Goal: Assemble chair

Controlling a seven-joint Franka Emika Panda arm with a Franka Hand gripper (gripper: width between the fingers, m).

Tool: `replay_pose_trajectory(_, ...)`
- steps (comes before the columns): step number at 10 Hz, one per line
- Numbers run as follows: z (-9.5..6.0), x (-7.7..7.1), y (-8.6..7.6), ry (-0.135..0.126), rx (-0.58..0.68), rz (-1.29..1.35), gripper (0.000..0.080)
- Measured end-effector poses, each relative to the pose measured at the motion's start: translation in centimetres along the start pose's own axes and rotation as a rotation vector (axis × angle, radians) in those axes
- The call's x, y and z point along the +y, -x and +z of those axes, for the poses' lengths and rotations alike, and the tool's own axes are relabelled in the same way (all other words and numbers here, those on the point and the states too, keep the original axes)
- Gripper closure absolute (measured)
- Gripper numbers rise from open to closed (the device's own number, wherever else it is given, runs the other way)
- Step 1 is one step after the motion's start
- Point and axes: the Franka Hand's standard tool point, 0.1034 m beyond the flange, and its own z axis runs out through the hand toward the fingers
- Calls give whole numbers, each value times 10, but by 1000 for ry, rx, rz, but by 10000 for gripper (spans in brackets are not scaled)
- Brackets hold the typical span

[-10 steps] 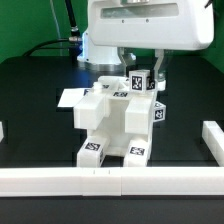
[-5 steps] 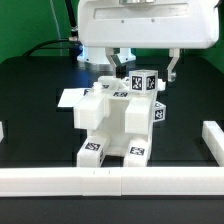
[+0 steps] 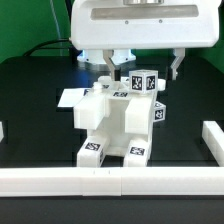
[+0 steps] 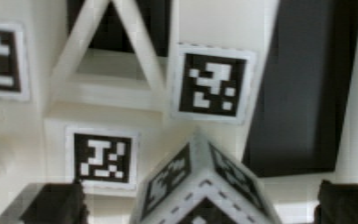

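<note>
**A:** What's over on the exterior view's left?

**B:** The marker board (image 3: 68, 98). It lies flat on the black table (image 3: 35, 125), and one edge is hidden behind the chair.

**A:** Where's the chair?

**B:** The chair (image 3: 112, 125) stands mid-table, partly built. It's a blocky white body with two short feet pointing at the front rail (image 3: 110, 180), and each foot has a black-and-white tag. A top piece (image 3: 140, 84) with more tags sits at its back, slightly toward the exterior view's right.

**A:** And the gripper?

**B:** The gripper (image 3: 142, 68) hangs directly over that top piece with its jaws spread wide. One of the fingers (image 3: 108, 66) stands on each side, and it grips nothing. The wrist view agrees: the gripper (image 4: 197, 205) shows dark fingertips (image 4: 51, 205) far apart. The corner of the top piece (image 4: 202, 185) lies between them with a gap on each side.

**A:** Further right?

**B:** A side rail (image 3: 212, 138) at the table's edge, well apart from the chair.
</note>
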Motion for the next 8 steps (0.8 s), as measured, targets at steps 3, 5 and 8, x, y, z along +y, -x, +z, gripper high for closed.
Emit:
replay_pose_trajectory(3, 0, 3, 0, 8, -5, -238, 150)
replay_pose_trajectory(5, 0, 3, 0, 15, -7, -369, 150)
replay_pose_trajectory(8, 0, 4, 0, 18, -9, -470, 263)
